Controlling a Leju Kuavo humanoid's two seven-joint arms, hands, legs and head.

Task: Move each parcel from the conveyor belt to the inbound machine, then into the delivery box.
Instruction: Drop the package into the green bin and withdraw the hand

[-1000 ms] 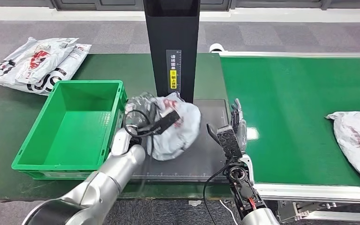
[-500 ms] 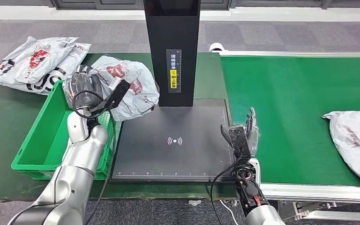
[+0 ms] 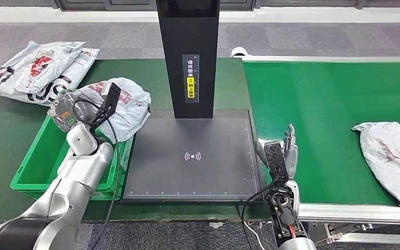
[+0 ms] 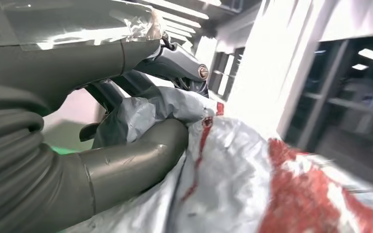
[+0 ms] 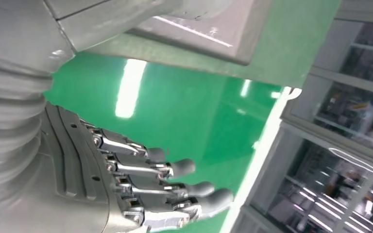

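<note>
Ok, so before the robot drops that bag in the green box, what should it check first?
1. Left hand has a firm hold on the grey parcel: ok; the left wrist view shows the thumb and fingers clamped on the plastic.
2. Parcel is above the green box: ok; only a small part of it hangs over the box's rim.
3. Room in the box: ok, the part on view looks empty.
4. Scanner pad is free: ok.
5. Right hand is out of the way: ok; it is open at the belt's edge.
6. Next parcel is waiting on the belt: ok.
</note>
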